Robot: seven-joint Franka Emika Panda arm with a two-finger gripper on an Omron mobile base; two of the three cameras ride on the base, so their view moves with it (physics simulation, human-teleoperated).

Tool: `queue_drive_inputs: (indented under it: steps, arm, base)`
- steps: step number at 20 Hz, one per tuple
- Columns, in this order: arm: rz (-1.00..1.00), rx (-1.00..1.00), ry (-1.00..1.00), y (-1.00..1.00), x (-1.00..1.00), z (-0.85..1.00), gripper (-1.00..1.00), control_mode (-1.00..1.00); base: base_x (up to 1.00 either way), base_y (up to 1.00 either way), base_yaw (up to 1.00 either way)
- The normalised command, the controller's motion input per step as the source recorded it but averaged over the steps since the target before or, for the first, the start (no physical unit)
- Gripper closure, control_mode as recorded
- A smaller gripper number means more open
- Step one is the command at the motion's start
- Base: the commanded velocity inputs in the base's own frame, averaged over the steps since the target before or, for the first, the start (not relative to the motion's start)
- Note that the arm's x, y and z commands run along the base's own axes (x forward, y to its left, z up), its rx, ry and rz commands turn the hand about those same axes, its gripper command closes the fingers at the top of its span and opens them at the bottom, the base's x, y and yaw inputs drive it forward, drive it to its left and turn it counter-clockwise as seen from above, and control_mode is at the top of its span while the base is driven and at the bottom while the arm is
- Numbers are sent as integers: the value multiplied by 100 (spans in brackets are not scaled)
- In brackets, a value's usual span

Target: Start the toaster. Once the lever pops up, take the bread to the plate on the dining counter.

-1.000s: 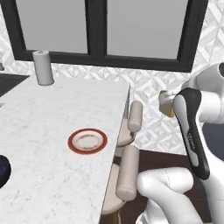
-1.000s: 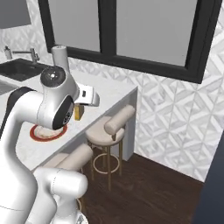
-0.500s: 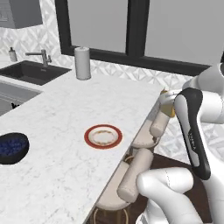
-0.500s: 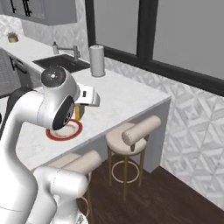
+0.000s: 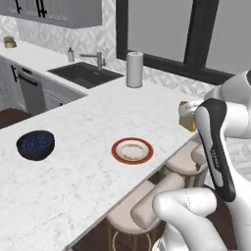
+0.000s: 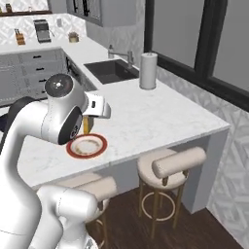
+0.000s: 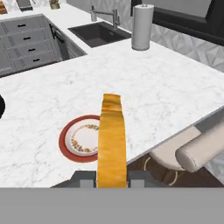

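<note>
The claw (image 7: pixel 112 175) is closed on the bread (image 7: pixel 112 140), held edge-on well short of the plate (image 7: pixel 72 141). The left base view shows the plate (image 5: pixel 132 150) on the white surface (image 5: pixel 98 122) and a dark bowl (image 5: pixel 35 144) well apart.

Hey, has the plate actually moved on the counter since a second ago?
No. The plate sits in the same spot near the counter's stool-side edge, same side of the paper towel roll; the whole picture shifted, so the base drove.

Golden-crusted bread (image 7: pixel 112 140) is held edge-on short of the red-rimmed plate (image 7: pixel 82 139) on the white marble dining counter (image 7: pixel 144 87).
</note>
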Motion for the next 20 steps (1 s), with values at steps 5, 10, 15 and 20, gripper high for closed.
queue_drive_inputs:
  steps: [5,10,15,20]
  arm:
    - [0,0,0,0,0,0,100,100]
    - [0,0,0,0,0,0,100,100]
    - [0,0,0,0,0,0,100,100]
    - [0,0,0,0,0,0,100,100]
  base:
    - [65,-7,57]
    - [67,0,54]
    - [64,0,50]
    - [62,0,38]
